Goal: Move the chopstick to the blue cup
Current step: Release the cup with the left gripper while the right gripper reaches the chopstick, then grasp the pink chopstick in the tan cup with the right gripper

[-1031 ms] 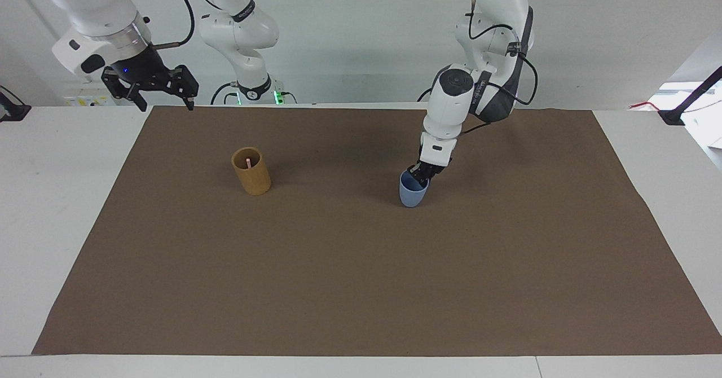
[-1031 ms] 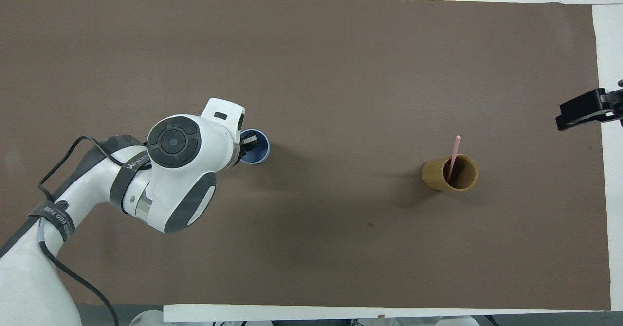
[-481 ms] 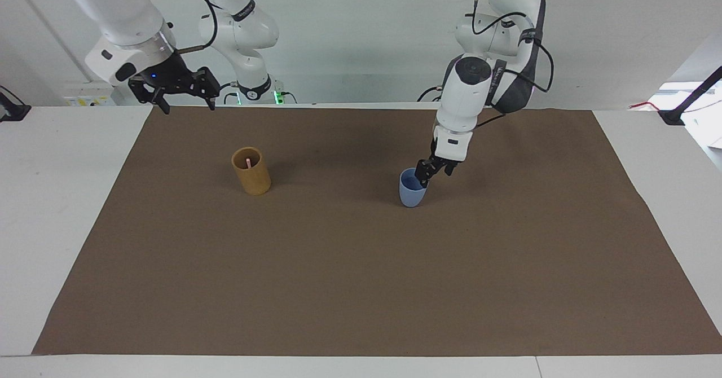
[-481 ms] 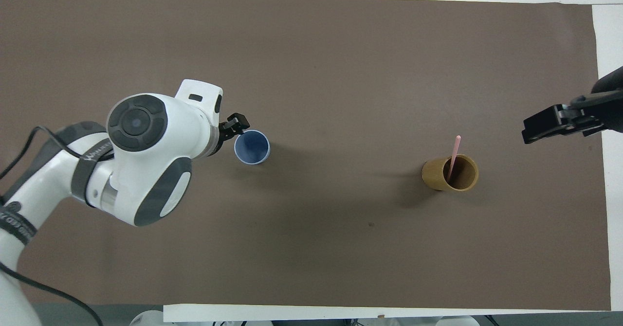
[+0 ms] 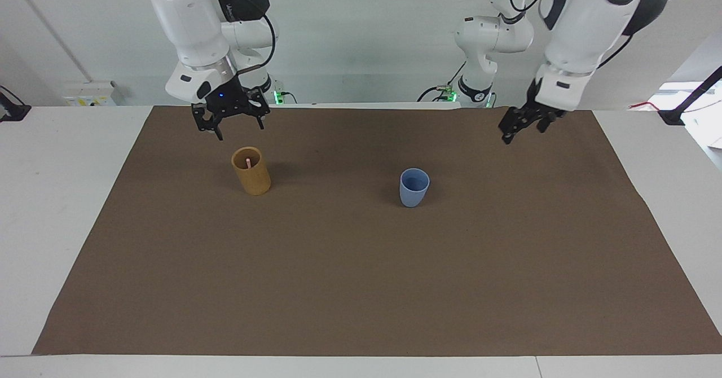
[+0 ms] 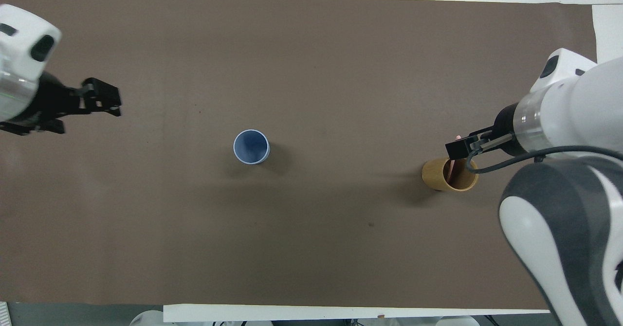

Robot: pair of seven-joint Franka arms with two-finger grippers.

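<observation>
In the tan cup (image 5: 251, 171), toward the right arm's end of the mat (image 5: 361, 288): chopstick (image 5: 248, 162), thin, pale pink, only the top end visible above the rim in the facing view. From overhead, mostly covered by the right gripper (image 6: 461, 147); just a pink sliver against the inner wall. Lower part hidden inside the cup.

Right gripper (image 5: 232, 119) raised above the tan cup, clear of the rim, fingers apart, nothing between them. Right arm's forearm cut off at the overhead view's edge.

Left gripper (image 5: 520, 125) up over the mat's edge at the left arm's end, well apart from both cups. Black fingers seen slantwise, hard to separate by eye; spread wide, holding nothing. Overhead: left gripper (image 6: 100, 103) partly cropped at the frame edge.

Blue cup (image 5: 414, 187) upright near mid-mat, light blue, smooth plastic, tapered toward the base, round rim, no handle. Inside appears empty from overhead (image 6: 251, 146).

Tan cup: straight cylinder, matte, taller than the blue one. Mat: brown, flat, paper-like, on a white table (image 5: 67, 158).
</observation>
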